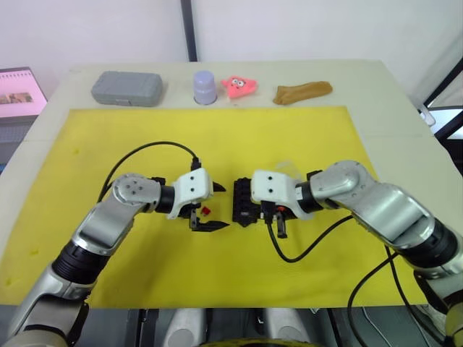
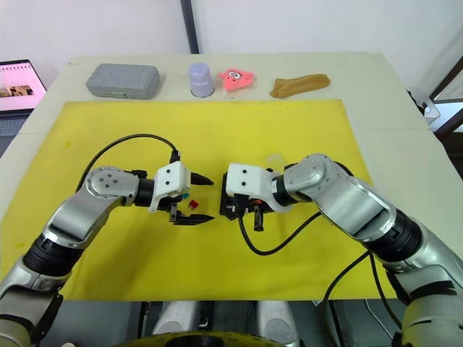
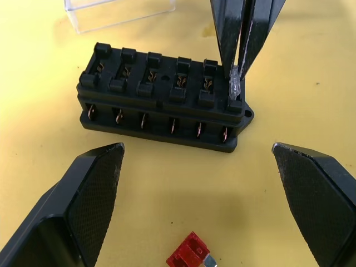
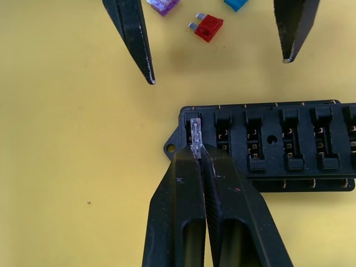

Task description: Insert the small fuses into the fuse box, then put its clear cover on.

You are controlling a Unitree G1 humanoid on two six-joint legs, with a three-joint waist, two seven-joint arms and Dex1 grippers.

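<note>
While the right tool [image 4: 196, 149] pinches a pale grey fuse [image 4: 195, 132] between its closed fingers, that fuse stands upright at the end slot of the fuse box [image 3: 161, 100], at the corner beside the box's small mounting ear; whether it is fully seated cannot be told. The fuse box lies flat on the yellow mat [image 1: 217, 137], directly under the right tool's tips and just in front of the left tool [image 3: 197, 194]. The left tool's fingers stand wide apart, gripping nothing, with their tips pointed toward the box from the opposite side. A red fuse [image 3: 191, 257] lies loose on the mat between the left tool's spread fingers, near them but touching neither. A purplish fuse [image 4: 163, 5] and a teal fuse [image 4: 236, 4] lie a little beyond the red one, also within the left tool's span. The clear cover [image 3: 119, 12] rests on the mat just past the far side of the box from the left tool.
</note>
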